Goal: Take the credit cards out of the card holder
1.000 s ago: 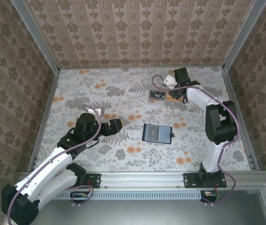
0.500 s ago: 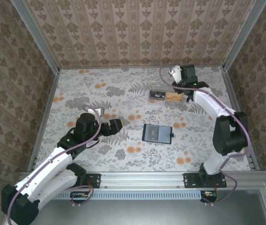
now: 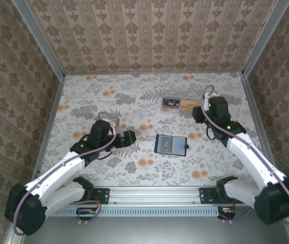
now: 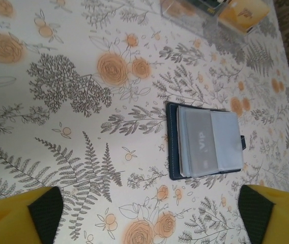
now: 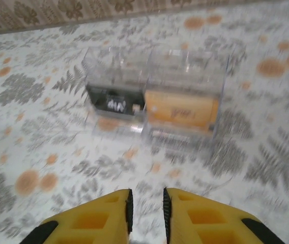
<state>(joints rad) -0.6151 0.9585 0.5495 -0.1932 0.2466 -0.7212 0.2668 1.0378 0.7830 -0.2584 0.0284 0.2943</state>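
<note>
card holder (image 3: 171, 145) lying open; left pincer (image 3: 130, 138) spread wide, nearby

Dark navy card holder (image 3: 171, 145) lies open and flat mid-table (image 3: 83, 99), a greyish card (image 4: 201, 145) marked VIP inside, small dark tab at one edge.

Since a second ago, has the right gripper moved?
Yes. The right gripper pulled back from the clear box's far side to its near right.
</note>
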